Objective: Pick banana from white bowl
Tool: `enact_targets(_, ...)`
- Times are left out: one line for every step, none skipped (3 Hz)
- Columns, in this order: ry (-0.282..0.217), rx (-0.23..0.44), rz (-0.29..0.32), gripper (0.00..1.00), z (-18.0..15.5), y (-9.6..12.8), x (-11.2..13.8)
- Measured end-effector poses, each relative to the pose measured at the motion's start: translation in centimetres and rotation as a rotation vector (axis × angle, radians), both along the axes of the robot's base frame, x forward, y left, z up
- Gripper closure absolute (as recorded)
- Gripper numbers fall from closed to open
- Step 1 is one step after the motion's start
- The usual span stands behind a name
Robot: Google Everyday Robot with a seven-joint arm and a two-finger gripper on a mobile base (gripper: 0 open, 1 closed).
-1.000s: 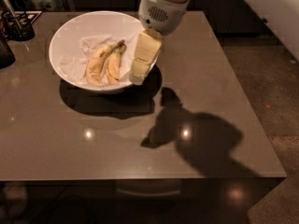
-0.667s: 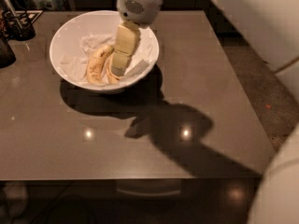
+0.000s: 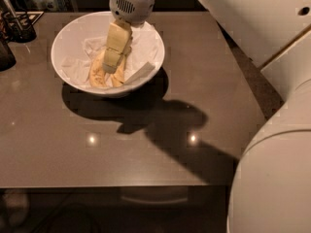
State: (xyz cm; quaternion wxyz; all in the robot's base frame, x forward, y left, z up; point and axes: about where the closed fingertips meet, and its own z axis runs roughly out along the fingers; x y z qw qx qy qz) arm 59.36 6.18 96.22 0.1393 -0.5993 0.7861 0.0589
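The white bowl (image 3: pixel 68 38), lined with crumpled white paper, stands at the back left of the dark table. Two bananas lie side by side in it. The curved deep-yellow banana (image 3: pixel 95 73) is on the left. The other banana (image 3: pixel 118 77) lies to its right, partly hidden. My gripper (image 3: pixel 112 64) hangs from its white wrist (image 3: pixel 130 1) above the bowl. Its tip is right over the bananas, between their upper ends. It does not touch them.
A dark holder with utensils (image 3: pixel 17 23) and another dark object (image 3: pixel 5 52) stand at the table's left rear. My white arm and body (image 3: pixel 272 169) fill the right side. The table's front edge (image 3: pixel 121 186) runs along the bottom, and the arm's shadow lies across the table's middle.
My gripper has moved left from the bowl's right rim to over the bananas. More of my arm has come into view on the right.
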Motion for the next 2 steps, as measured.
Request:
enact_targets(0.04, 0.002, -0.088, 0.0, -1.3, 0.6, 1.4)
enact_targets(0.103, -0.004, -0.164, 0.0, -3.1, 1.7, 2.5)
